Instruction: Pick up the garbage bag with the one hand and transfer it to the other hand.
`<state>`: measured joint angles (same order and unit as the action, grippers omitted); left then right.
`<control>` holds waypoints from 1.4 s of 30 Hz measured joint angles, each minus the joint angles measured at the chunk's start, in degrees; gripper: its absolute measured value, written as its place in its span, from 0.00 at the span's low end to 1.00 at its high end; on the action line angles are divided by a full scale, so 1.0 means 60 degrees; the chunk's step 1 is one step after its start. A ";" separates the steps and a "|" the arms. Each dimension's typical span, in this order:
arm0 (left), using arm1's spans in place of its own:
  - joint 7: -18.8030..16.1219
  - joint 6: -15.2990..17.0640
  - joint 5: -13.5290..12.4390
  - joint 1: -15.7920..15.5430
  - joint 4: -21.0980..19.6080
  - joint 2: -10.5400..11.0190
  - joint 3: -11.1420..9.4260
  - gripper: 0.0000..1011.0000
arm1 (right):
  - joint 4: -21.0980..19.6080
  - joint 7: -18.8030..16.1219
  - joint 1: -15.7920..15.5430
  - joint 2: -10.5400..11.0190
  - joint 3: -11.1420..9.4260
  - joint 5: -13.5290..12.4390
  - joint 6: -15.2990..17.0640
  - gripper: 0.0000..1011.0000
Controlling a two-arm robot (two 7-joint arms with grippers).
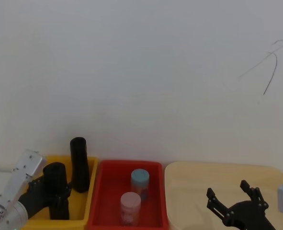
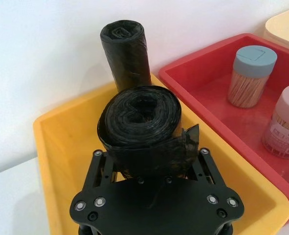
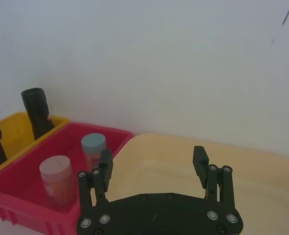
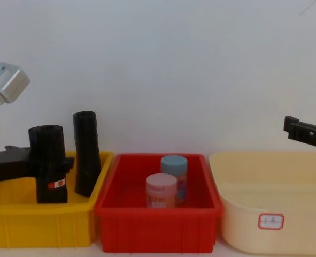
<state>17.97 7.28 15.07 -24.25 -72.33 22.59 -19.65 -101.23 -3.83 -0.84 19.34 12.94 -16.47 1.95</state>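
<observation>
- Near left, my left claw (image 2: 150,155) is clamped round the garbage bag (image 2: 142,115), with one finger on each side of the thick roll at about mid-height.
- That roll stands upright in the near part of the yellow bin (image 4: 40,219), its sticker facing me in the chest view. I cannot tell whether its base has left the bin floor.
- Near right, my right claw (image 3: 153,160) hangs over the cream tub (image 4: 270,198), fingers apart with nothing between them, well apart from the bag.
- Between the two sits the red bin (image 4: 158,227), holding a pink-lidded jar (image 4: 161,191) with a blue-lidded jar (image 4: 174,171) just behind it.
- Farther back in the yellow bin, a slimmer black roll (image 4: 86,152) leans toward the far wall, just beside the held roll.
- My reading is that the pick-up is in hand: the grasp looks made and the handover has not begun.
- Next I would lift straight up to clear the bin rim and the slimmer roll.
- Then I would carry the bag right, above the jars, while the right claw comes left to meet it.
- The right claw should close on a free stretch of roll before the left lets go.
</observation>
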 joint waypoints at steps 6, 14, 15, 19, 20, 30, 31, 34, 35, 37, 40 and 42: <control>-0.0015 0.0000 -0.0019 -0.0013 0.0026 -0.0020 -0.0001 0.48 | 0.0000 0.0000 0.0000 0.0000 0.0000 0.0000 0.0000 0.99; 0.0070 0.0019 -0.0012 0.0045 -0.0135 0.0037 0.0053 0.45 | 0.0000 0.0000 0.0000 0.0000 0.0000 0.0000 0.0000 0.99; 0.0082 0.0023 -0.0006 0.0056 -0.0173 0.0050 0.0067 0.44 | 0.0000 0.0000 0.0000 0.0000 0.0000 0.0000 0.0000 0.99; 0.0229 0.0112 0.0121 0.0113 -0.0422 0.0120 0.0171 0.44 | 0.0000 0.0000 0.0000 0.0000 0.0000 0.0000 0.0000 0.99; 0.0291 0.0156 0.0186 0.0130 -0.0531 0.0152 0.0220 0.44 | 0.0000 0.0000 0.0000 0.0000 0.0000 0.0000 0.0000 0.99; 0.0755 0.0549 0.0824 0.0119 -0.1391 0.0391 0.0657 0.44 | 0.0000 0.0000 0.0000 0.0000 0.0000 0.0000 0.0000 0.99; 0.0787 0.0581 0.0878 0.0102 -0.1473 0.0408 0.0707 0.44 | 0.0000 0.0000 0.0000 0.0000 0.0000 0.0000 0.0000 0.99; 0.0949 0.0780 0.1215 0.0023 -0.1752 0.0436 0.0877 0.44 | 0.0000 0.0000 0.0000 0.0000 0.0000 0.0000 0.0000 0.99; 0.0978 0.0823 0.1285 0.0003 -0.1822 0.0436 0.0923 0.44 | 0.0000 0.0000 0.0000 0.0000 0.0000 0.0000 0.0000 0.99; 0.1042 0.0934 0.1441 -0.0034 -0.1922 0.0433 0.0989 0.44 | 0.0000 0.0000 0.0000 0.0000 0.0000 0.0000 0.0000 0.99; 0.1155 0.1140 0.1720 -0.0123 -0.2116 0.0402 0.1093 0.44 | 0.0000 0.0000 0.0000 0.0000 0.0000 0.0000 0.0000 0.99; 0.1254 0.1336 0.1944 -0.0185 -0.2237 0.0374 0.1133 0.44 | 0.0000 0.0000 0.0000 0.0000 0.0000 0.0000 0.0000 0.99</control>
<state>25.50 15.29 26.74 -25.36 -85.75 24.83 -12.85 -101.23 -3.83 -0.84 19.34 12.94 -16.46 1.95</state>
